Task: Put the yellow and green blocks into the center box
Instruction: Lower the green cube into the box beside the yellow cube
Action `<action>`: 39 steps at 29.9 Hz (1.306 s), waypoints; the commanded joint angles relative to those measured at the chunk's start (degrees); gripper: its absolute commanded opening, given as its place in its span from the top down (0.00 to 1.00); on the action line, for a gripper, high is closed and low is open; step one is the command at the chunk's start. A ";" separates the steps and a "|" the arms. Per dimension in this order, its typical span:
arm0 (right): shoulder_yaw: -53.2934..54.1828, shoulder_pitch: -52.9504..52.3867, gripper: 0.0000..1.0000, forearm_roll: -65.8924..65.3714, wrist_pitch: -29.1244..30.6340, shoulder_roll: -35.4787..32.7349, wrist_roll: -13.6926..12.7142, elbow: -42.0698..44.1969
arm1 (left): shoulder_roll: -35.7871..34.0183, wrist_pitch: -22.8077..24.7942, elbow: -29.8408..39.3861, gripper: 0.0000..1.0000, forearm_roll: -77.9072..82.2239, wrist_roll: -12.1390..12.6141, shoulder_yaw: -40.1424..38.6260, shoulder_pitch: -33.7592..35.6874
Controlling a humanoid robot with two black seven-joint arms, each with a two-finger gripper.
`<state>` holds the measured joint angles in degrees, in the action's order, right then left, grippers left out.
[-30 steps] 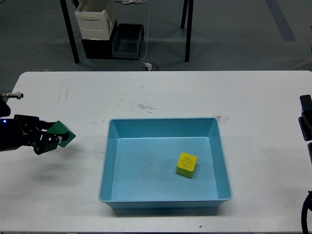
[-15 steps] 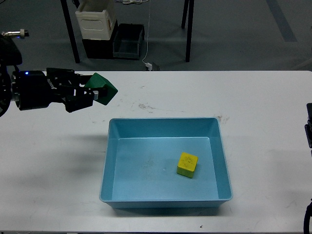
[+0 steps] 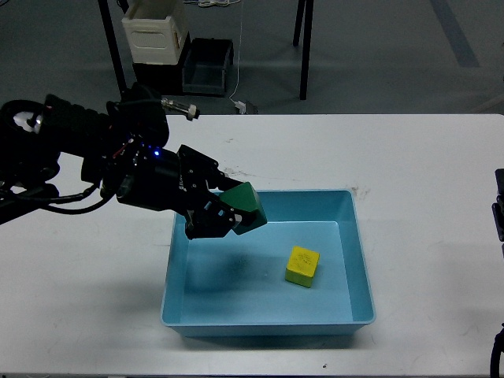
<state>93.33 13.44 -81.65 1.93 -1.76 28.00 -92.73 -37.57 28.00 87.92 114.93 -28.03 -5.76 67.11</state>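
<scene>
- Your left gripper (image 3: pixel 230 211) is clamped on the green block (image 3: pixel 244 208), held above the left rear part of the blue box (image 3: pixel 346 260).
- The yellow block (image 3: pixel 302 265) rests on the box floor, right of center, apart from the green block.
- Your right gripper (image 3: pixel 498 206) shows only at the right frame edge; you cannot tell its finger position.

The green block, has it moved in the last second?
Yes. The green block, held in the left gripper, went from left of the blue box to above its left side.
</scene>
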 commanded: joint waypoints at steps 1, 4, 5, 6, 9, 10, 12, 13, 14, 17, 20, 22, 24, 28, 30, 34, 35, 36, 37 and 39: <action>-0.17 0.01 0.01 0.00 0.01 0.09 0.00 0.01 | 4.33 0.00 -4.85 0.72 3.89 0.03 2.68 0.04; -0.26 0.01 0.01 0.00 0.01 0.09 0.00 0.01 | 6.45 0.00 -7.05 0.71 5.12 0.03 3.04 -0.40; -0.26 -0.08 0.01 0.00 0.01 0.09 0.00 0.01 | 6.89 0.00 -7.49 0.71 5.99 0.03 3.13 -0.49; -0.26 -0.08 0.01 0.00 0.01 0.09 0.00 0.01 | 7.24 0.00 -8.11 0.70 7.40 0.03 3.74 -0.49; -0.26 -0.08 0.01 0.00 0.01 0.09 0.00 0.01 | 7.51 0.00 -9.69 0.69 10.07 0.03 6.55 -0.31; -0.26 -0.08 0.01 0.00 0.01 0.09 0.00 0.01 | 8.03 0.00 -10.13 0.68 10.07 0.03 7.08 -0.40; -0.35 -0.08 0.01 0.08 0.01 0.09 0.00 0.01 | 9.08 0.00 -10.75 0.66 10.07 0.03 7.17 -0.40; -0.35 0.01 0.01 0.08 0.01 0.09 0.00 -0.16 | 9.35 0.00 -11.01 0.64 10.07 0.03 7.26 -0.49; -0.43 0.01 0.01 0.08 0.01 0.09 0.00 -0.25 | 9.35 0.00 -11.36 0.60 10.07 0.03 7.35 -0.66; -0.52 0.01 0.01 0.08 0.01 0.09 0.00 -0.25 | 9.35 0.00 -11.89 0.46 9.96 0.03 7.26 -1.81; -0.43 0.01 0.01 0.08 0.01 0.09 0.00 -0.34 | 9.35 0.00 -12.07 0.36 10.05 0.03 7.35 -1.90; -0.43 0.01 0.01 0.08 0.01 0.09 0.00 -0.43 | 9.35 0.00 -12.68 0.30 9.96 0.03 7.17 -2.25; -0.52 0.01 0.01 0.00 0.01 0.09 0.00 -0.43 | 9.35 0.00 -12.86 0.27 9.78 0.03 6.82 -2.25; -1.40 0.01 0.00 0.08 0.01 0.09 0.00 -0.52 | 9.35 0.00 -12.86 0.15 6.90 0.03 6.64 -2.34; -1.66 0.01 0.00 0.00 0.10 0.09 0.00 -0.52 | 9.35 0.00 -12.86 0.09 4.09 0.03 6.47 -2.25; -2.02 -0.08 0.00 0.08 0.10 0.09 0.00 -0.69 | 8.21 0.00 -12.16 0.04 -7.05 0.03 3.49 -1.90; -2.02 -0.26 0.00 0.00 0.10 0.09 0.00 -0.69 | 7.69 0.00 -12.07 0.04 -11.01 0.03 1.91 -1.98; -2.19 -0.43 0.00 0.00 0.18 0.09 0.00 -0.61 | 7.07 0.00 -12.07 0.04 -16.18 0.03 0.24 -2.33; -2.71 -0.61 0.00 0.00 0.18 0.00 0.00 -0.61 | 6.63 0.00 -12.33 0.03 -21.28 0.03 -1.34 -2.86; -3.68 -1.13 0.00 0.08 0.18 0.09 0.00 -0.69 | 6.37 0.00 -13.03 0.01 -29.38 0.03 -4.06 -4.61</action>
<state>90.85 12.95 -81.62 2.07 -1.67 28.00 -93.39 -30.45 28.00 75.63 98.42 -27.99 -5.57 64.53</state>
